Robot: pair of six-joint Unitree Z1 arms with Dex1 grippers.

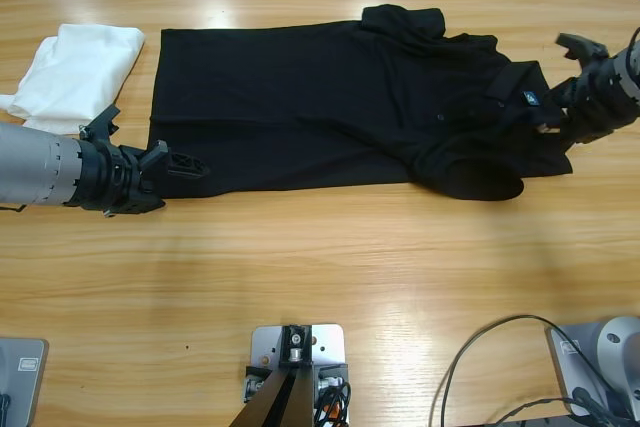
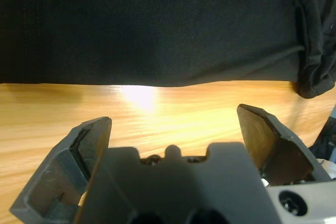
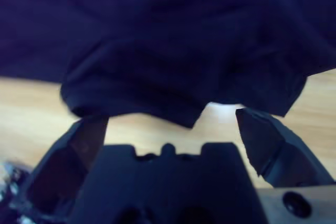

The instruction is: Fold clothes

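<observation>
A black short-sleeved polo shirt of soft fabric [image 1: 330,97] lies spread flat across the far half of the long wooden table [image 1: 330,267], its hem toward the left and its collar and buttoned placket toward the right. A small light blue chest logo [image 1: 531,99] shows near the right end, and one sleeve [image 1: 480,179] is bunched into a rounded fold at the shirt's near edge.

The left gripper [image 1: 170,162] comes in low from the left edge on its silver-grey arm and sits at the shirt's near hem corner. In the left wrist view its two black jaws stand wide apart with bare wood between them and nothing in their hold — the shirt's edge [image 2: 157,80] runs straight across just beyond the tips.

The right gripper [image 1: 572,82] reaches in from the right edge at the collar end. Its jaws are likewise spread wide and hold nothing; the right wrist view shows rumpled dark cloth [image 3: 184,77] hanging just ahead of them, with table visible below.

A smaller white folded garment [image 1: 80,67] rests on the table at the far left — just beside the shirt's hem and behind the left arm.
</observation>
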